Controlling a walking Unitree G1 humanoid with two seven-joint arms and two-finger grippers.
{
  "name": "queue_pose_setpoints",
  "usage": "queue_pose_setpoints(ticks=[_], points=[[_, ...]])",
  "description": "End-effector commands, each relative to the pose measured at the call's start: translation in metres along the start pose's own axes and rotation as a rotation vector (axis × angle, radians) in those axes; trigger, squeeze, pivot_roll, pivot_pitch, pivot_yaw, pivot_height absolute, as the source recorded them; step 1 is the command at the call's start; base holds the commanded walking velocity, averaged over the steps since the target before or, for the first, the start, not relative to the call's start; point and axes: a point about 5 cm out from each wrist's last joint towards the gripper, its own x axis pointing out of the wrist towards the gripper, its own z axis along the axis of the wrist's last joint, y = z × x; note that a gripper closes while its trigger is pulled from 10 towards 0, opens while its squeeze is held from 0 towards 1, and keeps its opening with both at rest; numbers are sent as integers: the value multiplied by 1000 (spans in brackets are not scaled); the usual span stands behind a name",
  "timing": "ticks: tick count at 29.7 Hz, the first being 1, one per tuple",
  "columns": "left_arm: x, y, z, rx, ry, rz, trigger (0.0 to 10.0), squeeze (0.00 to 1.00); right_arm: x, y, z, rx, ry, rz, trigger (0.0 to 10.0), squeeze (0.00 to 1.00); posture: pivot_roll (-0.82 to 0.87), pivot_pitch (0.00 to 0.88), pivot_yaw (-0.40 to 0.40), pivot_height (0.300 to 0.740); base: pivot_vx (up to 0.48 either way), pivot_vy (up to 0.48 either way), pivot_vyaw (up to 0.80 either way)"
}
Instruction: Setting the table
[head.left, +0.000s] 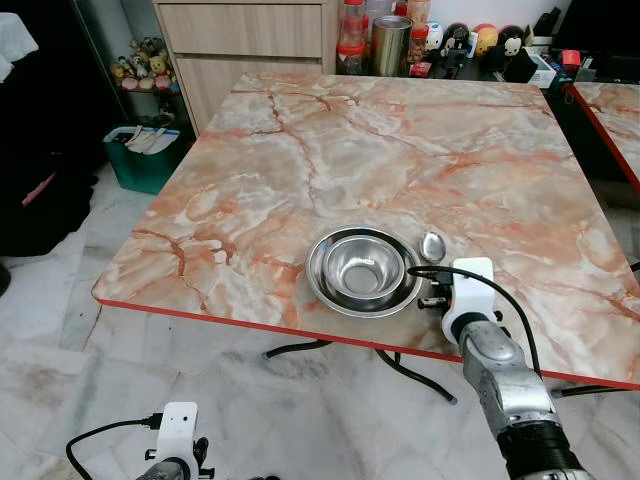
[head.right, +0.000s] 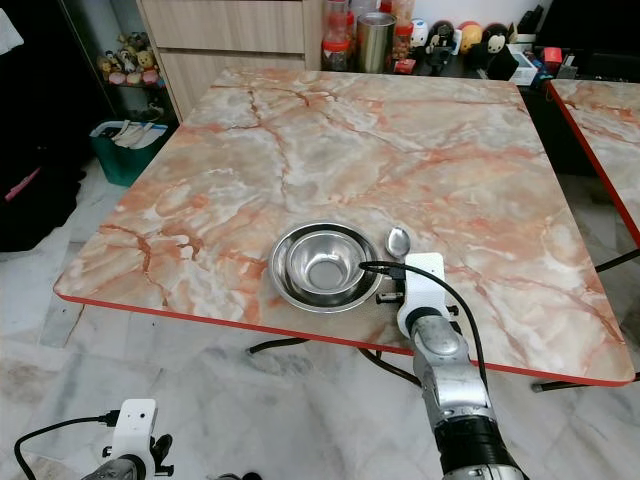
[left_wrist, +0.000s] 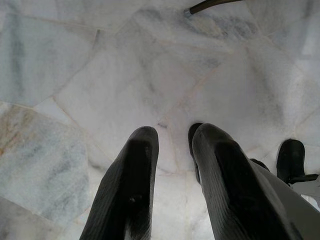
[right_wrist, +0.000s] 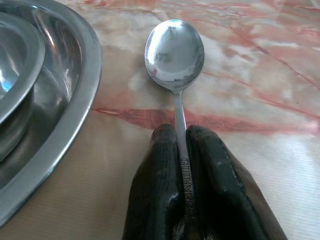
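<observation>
Black fingers (right_wrist: 160, 195) of the right gripper (right_wrist: 183, 150) are pressed together on the handle of a steel spoon (right_wrist: 174, 52), the engraved handle running up the narrow seam between them. The spoon's bowl faces up and lies just ahead of the fingertips, low over or resting on the marbled orange-and-cream surface (head.left: 400, 150); actual contact cannot be told. To the gripper's left, close beside the spoon but apart from it, sits a steel plate (right_wrist: 80, 80) with a steel bowl (head.left: 358, 265) standing upright inside it. Plate, bowl and spoon all lie near the surface's red front edge, around the middle of its width. The right arm reaches up to them from below that edge, its white wrist block (head.left: 468, 290) just over the rim.

The left gripper (left_wrist: 172, 145) hangs low beside the robot, well away from the surface, its two fingers narrowly parted and holding nothing, over a pale marble floor (left_wrist: 100, 75). Beyond the far edge of the surface stand a wooden cabinet (head.left: 240, 40), jars and a metal canister (head.left: 390, 45).
</observation>
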Motion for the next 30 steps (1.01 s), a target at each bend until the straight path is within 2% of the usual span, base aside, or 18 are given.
queue_pose_setpoints(ticks=[1, 2, 3, 12, 19, 20, 21, 30], points=[[-2, 5, -8, -2, 33, 15, 10000, 0, 1, 2, 2, 11, -9, 18, 10000, 502, 7, 120, 30, 740, 0, 0, 0], [-2, 5, -8, -2, 33, 15, 10000, 0, 1, 2, 2, 11, -9, 18, 10000, 502, 7, 120, 30, 740, 0, 0, 0], [-2, 5, -8, -2, 33, 15, 10000, 0, 1, 2, 2, 10, -11, 18, 10000, 1000, 7, 120, 29, 740, 0, 0, 0], [-2, 5, -8, -2, 34, 15, 10000, 0, 2, 3, 3, 10, -11, 13, 10000, 1000, 9, 119, 30, 740, 0, 0, 0], [-2, 7, -7, -3, 32, 17, 10000, 0, 2, 2, 11, 6, -56, 0, 10000, 1000, 9, 120, 31, 740, 0, 0, 0], [-2, 7, -8, -3, 32, 17, 10000, 0, 1, 0, 15, -9, -87, -11, 10000, 169, 8, 117, 31, 740, 0, 0, 0], [-2, 6, -8, -3, 32, 16, 10000, 0, 0, 0, 18, -17, -108, -14, 10000, 0, 8, 117, 31, 740, 0, 0, 0], [-2, 5, -9, -3, 36, 12, 10000, 0, -2, -2, 41, 10, -246, -37, 10000, 0, 9, 120, 31, 740, 0, 0, 0]])
